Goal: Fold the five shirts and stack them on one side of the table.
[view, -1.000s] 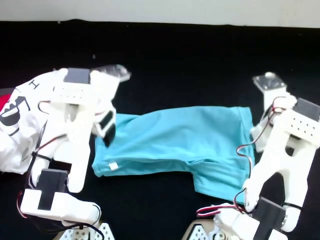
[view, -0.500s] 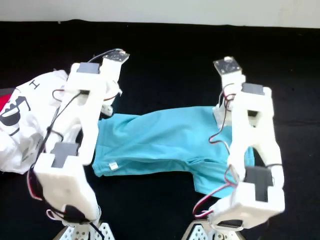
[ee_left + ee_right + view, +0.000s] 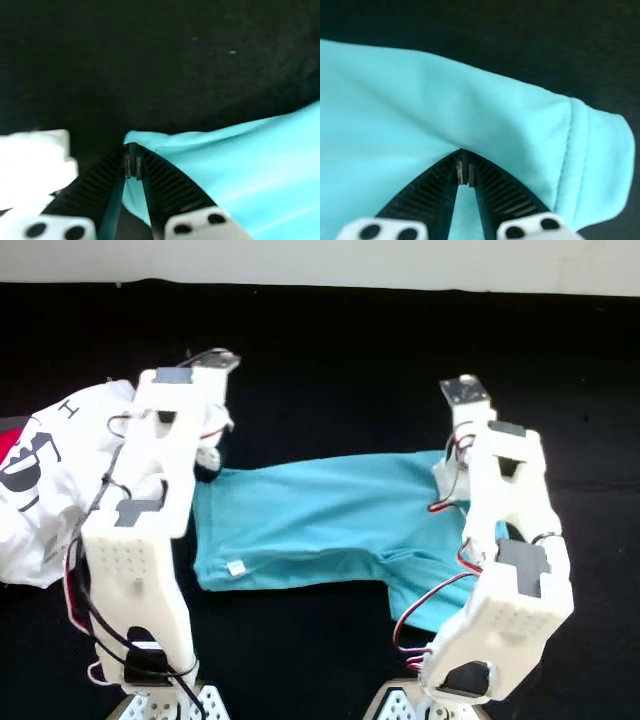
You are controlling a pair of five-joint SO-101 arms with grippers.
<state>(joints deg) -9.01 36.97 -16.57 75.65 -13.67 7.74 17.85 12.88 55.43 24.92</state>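
At the desk's (image 3: 350, 350) 9 o'clock edge lies a crumpled heap of white shirts (image 3: 50, 490), with dark lettering and a patch of red showing at its outer rim. Just beside that heap, toward 3 o'clock, the left arm (image 3: 140, 540) stretches from its base at 7 o'clock up toward 11 o'clock. The left claw (image 3: 131, 167) is clenched, its ribbed black fingers (image 3: 165, 187) meeting at the tips and pinching the 10 o'clock corner of the teal shirt (image 3: 330, 515). That shirt lies spread flat across the middle of the black desk, between the two arms and well apart from the far edge. A small white tag (image 3: 237, 567) sits near its 7 o'clock corner, and one sleeve (image 3: 440, 595) sticks out toward 5 o'clock, partly hidden behind the right arm (image 3: 505, 570). The right arm rises from its base at 5 o'clock and leans over the shirt's 3 o'clock end. The right claw (image 3: 465, 172) is clenched too, tips pressed together on a pucker of the teal cloth, close to a stitched hem (image 3: 570, 150).
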